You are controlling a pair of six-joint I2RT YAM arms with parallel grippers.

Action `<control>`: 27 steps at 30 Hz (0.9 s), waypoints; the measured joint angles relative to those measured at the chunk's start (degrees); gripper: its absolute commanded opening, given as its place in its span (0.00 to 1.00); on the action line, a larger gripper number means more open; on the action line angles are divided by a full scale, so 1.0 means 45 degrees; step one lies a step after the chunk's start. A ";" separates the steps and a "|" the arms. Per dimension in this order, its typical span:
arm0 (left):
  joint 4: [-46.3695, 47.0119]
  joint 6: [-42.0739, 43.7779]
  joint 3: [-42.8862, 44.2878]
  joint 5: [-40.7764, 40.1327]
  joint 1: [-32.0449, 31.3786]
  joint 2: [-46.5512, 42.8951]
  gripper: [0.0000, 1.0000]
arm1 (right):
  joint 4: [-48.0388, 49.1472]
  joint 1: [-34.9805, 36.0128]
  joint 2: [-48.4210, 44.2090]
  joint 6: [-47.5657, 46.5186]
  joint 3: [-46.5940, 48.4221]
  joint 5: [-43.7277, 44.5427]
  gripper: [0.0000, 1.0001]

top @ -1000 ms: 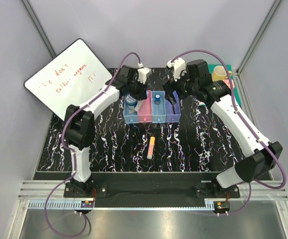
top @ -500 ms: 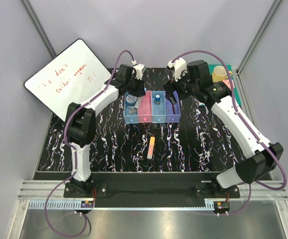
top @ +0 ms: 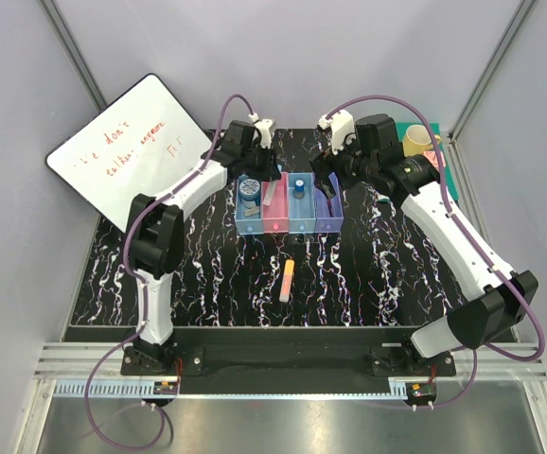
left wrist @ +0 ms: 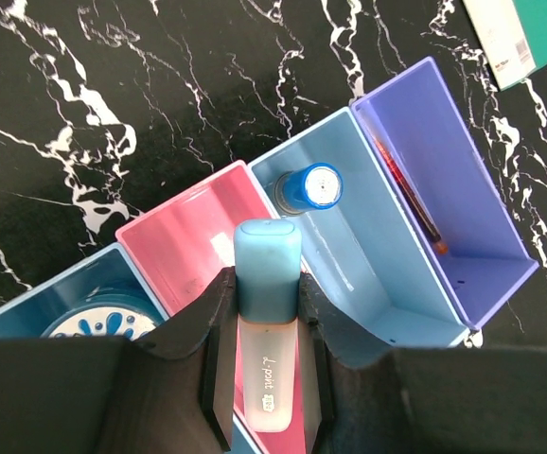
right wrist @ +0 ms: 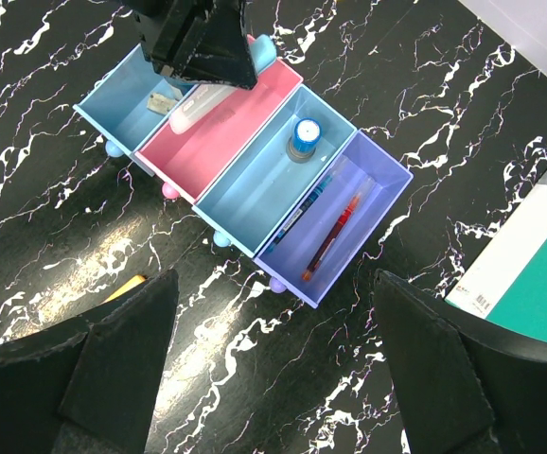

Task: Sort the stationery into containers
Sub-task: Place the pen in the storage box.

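The containers (top: 288,223), a row of four joined bins, stand mid-table. My left gripper (left wrist: 267,378) is shut on the grey marker (left wrist: 268,331), whose cyan cap points out over the pink bin (left wrist: 174,241). A small white piece (left wrist: 220,252) lies in the left blue bin. The left blue bin holds a round blue-and-white item (top: 248,192). The other blue bin holds the blue bottle (right wrist: 303,137). In the purple bin (right wrist: 387,184) lie a red pen (right wrist: 335,236) and a blue pen (right wrist: 307,208). My right gripper (right wrist: 273,378) hangs open above the purple end. An orange-yellow bar (top: 288,280) lies on the mat.
A whiteboard (top: 127,151) leans at the far left. A yellow mug (top: 415,140) and a green book (right wrist: 529,265) sit at the far right, close to the right arm. The black marbled mat (top: 207,274) covers the table.
My left gripper has shifted a little back and to the left over the bins, the marker still in it. The right arm has hardly moved.
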 measured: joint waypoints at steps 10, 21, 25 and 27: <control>-0.0131 -0.0243 -0.0636 -0.0262 -0.0379 0.0865 0.23 | 0.0005 0.0000 0.0034 0.0058 0.0000 -0.0005 0.91; -0.0083 0.0000 -0.0690 -0.0248 -0.0447 0.0578 0.84 | 0.0481 0.0000 -0.0311 0.2633 -0.2637 -0.0068 0.88; -0.0199 0.0248 -0.0908 -0.0233 -0.0437 0.0078 0.99 | 0.0350 0.0000 -0.0277 0.3725 -0.4245 -0.0243 0.87; -0.0359 0.0452 -0.1030 -0.0233 -0.0432 -0.0243 0.99 | 0.0296 0.0000 -0.0238 0.4197 -0.4571 -0.0461 0.86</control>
